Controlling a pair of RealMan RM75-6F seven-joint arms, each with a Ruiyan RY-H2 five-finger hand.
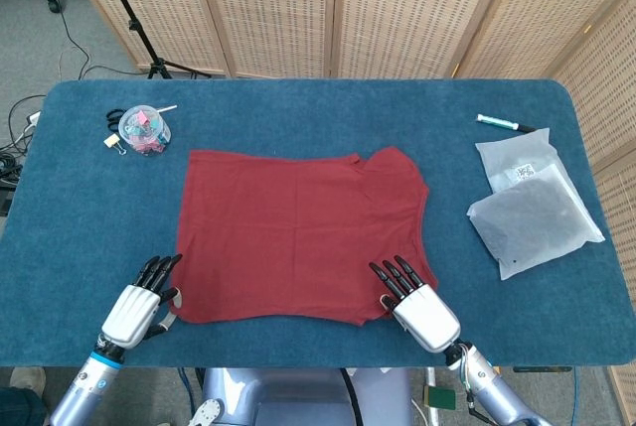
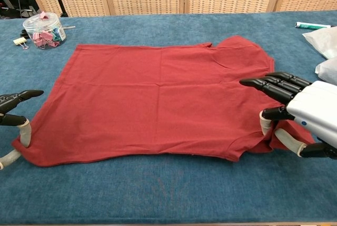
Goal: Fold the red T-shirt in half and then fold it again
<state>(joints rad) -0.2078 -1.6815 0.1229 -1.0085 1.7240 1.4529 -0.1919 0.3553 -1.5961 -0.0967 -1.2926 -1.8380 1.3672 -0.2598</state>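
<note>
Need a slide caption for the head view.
Both hands, left hand and right hand, at the near corners of the flat red T-shirt.

Clip jar [image 1: 145, 132] far-left on blue table [image 1: 298, 103]; marker [image 1: 504, 123], two plastic bags [image 1: 532, 206] right.

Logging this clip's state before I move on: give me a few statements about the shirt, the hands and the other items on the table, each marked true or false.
1. The red T-shirt lies spread flat, not yet folded. True.
2. The left hand is at the shirt's near corner on its own side. True.
3. The right hand is raised high above the table. False: it is low at the shirt's near edge, fingers reaching over the cloth.
4. The jar of clips stands on the shirt. False: it stands on the blue table, apart from the shirt.
5. Two plastic bags lie beyond the shirt on the right hand's side. True.
</note>
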